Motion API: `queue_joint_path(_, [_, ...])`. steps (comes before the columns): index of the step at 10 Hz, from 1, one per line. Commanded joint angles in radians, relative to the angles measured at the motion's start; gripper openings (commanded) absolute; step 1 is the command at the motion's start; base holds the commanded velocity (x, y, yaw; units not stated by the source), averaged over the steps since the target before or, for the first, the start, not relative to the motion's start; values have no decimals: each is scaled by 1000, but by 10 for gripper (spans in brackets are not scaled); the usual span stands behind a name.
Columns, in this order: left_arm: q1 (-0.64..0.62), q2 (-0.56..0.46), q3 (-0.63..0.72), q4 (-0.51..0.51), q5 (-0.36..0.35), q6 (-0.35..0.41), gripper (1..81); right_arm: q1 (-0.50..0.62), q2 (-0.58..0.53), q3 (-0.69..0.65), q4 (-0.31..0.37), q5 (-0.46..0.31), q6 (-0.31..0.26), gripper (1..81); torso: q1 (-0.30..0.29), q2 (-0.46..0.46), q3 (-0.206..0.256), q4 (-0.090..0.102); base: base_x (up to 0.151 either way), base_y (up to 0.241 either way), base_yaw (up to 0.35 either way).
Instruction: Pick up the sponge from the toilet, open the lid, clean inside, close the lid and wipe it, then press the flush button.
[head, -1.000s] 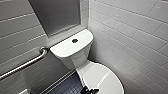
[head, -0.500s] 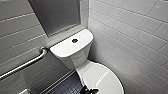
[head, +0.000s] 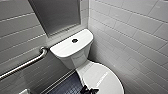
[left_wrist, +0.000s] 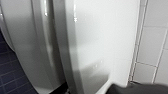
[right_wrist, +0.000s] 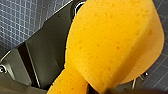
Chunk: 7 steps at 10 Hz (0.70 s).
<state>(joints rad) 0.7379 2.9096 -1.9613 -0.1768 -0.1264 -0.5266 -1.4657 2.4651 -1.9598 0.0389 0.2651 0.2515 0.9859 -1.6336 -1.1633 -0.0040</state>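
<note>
The white toilet (head: 101, 76) stands in the corner with its lid down. Its rounded tank (head: 71, 48) carries the dark round flush button (head: 74, 40) in the middle of the top. The orange sponge (right_wrist: 110, 45) looms large in the right wrist view, squeezed at one end by my right gripper (right_wrist: 95, 88), which is shut on it above the dark tiled floor. My left gripper is open, and its wrist view looks closely along the toilet's glossy lid edge (left_wrist: 100, 37). A dark part of an arm (head: 88, 90) pokes in by the lid's left rim.
A steel grab bar (head: 25, 65) runs along the left wall. White tiled walls (head: 130, 32) close in on the toilet at right and behind. A grey panel (head: 56, 15) sits above the tank. Dark blue floor tiles (head: 66, 87) lie left of the bowl.
</note>
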Motion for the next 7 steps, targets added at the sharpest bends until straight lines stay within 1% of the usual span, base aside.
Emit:
queue_joint_path(1, [-151, -1, 151, 17, -33, 11, 811, -8, -30, 9, -16, -69, 2, 10, 0, 0, 0, 0, 0, 0, 0])
queue_joint_path(7, [-177, -85, 321, 16, -85, 11, 811, -8, -16, -8, -19, -69, 2, 10, 0, 0, -1, 0, 0, 0, 0])
